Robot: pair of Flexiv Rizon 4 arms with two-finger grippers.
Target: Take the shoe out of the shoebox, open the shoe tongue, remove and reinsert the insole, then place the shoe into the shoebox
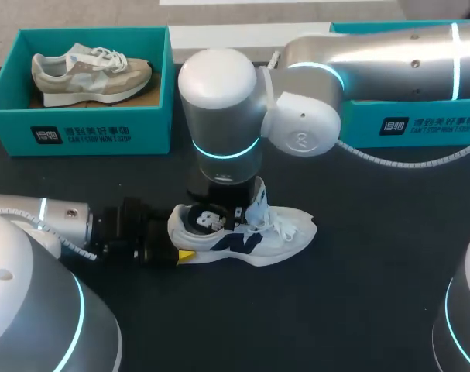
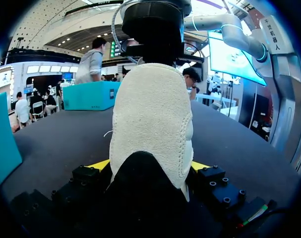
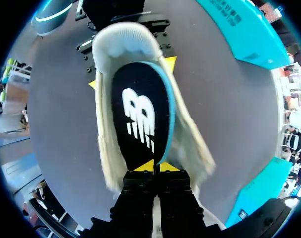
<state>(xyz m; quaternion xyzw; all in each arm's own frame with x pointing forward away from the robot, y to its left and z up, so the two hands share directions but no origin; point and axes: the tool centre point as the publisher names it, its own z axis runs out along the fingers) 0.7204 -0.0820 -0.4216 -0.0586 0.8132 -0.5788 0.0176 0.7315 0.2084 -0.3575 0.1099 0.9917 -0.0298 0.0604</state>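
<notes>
Bracing the heel: the left fingers are clamped on the back of the white shoe, one yellow tip on each side of the heel.
Insole grip: the right fingers are pinched shut on the middle of the dark insole. Its back end sits in the heel cup.
Shoe position: it is out of its box and stands on its sole mid-counter, toe towards my right.
Step in hand: this looks like the insole step. Whether the insole is coming out or going back in cannot be told.
Next move: if it is coming out, the right arm should draw it up and clear while the left arm keeps the heel pinned. If it is going in, the front end should be fed forward under the tongue and then pressed flat.
Head view only: a teal shoebox at the back left holds a beige shoe. A second box stands at the back right, its inside hidden by the right arm. That arm also covers the pinch on the insole.
Left wrist view only: both tips show against the heel.
Right wrist view only: the closed tips show on the insole, and its tilted edge.
</notes>
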